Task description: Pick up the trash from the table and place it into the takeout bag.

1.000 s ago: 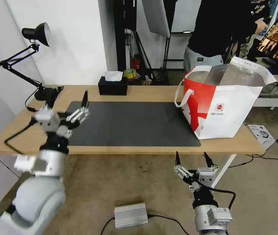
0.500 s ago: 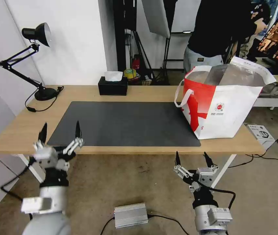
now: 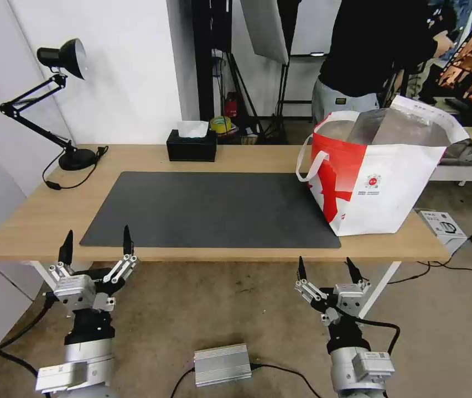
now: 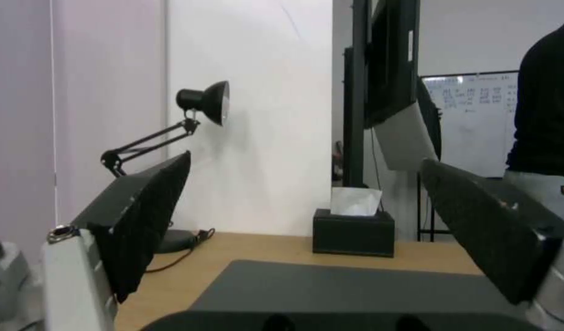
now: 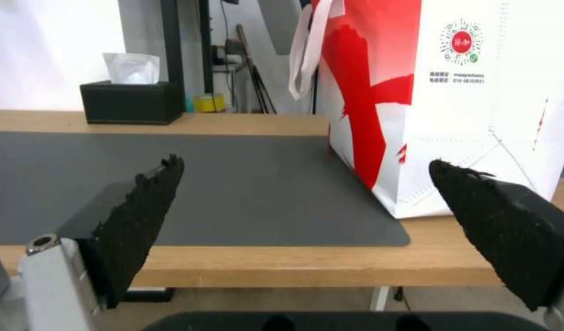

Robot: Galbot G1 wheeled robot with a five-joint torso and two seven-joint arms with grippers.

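1. Left gripper (image 3: pixel 95 243) hung higher than the near edge of the table (image 3: pixel 236 254), at about 8 o'clock in the head view, fingers pointing up, jaws wide apart, nothing between them.
2. Right gripper (image 3: pixel 325 267) hung at about 5 o'clock, likewise higher than the near edge, jaws apart and empty.
3. Takeout bag (image 3: pixel 377 182) stood upright at the table's 3 o'clock end, mouth open, silvery lining visible, one corner on the dark mat (image 3: pixel 208 210).
4. No bowl or cup lay on the table; judged: trash is likely inside the bag, task at or near its end.
5. Step in hand, judged: park both arms. Done well = grippers kept low and clear of the table edge, well apart from the bag's loop handles (image 3: pixel 309 160) so nothing snags or tips it.
6. Other items: tissue box (image 3: pixel 191 145) at 12 o'clock; desk lamp (image 3: pixel 58 99) at 10 o'clock.
7. Writing: bag bore a small round red logo (image 5: pixel 461 42) w/ two lines of tiny print below, too small to read. No brand legible elsewhere.
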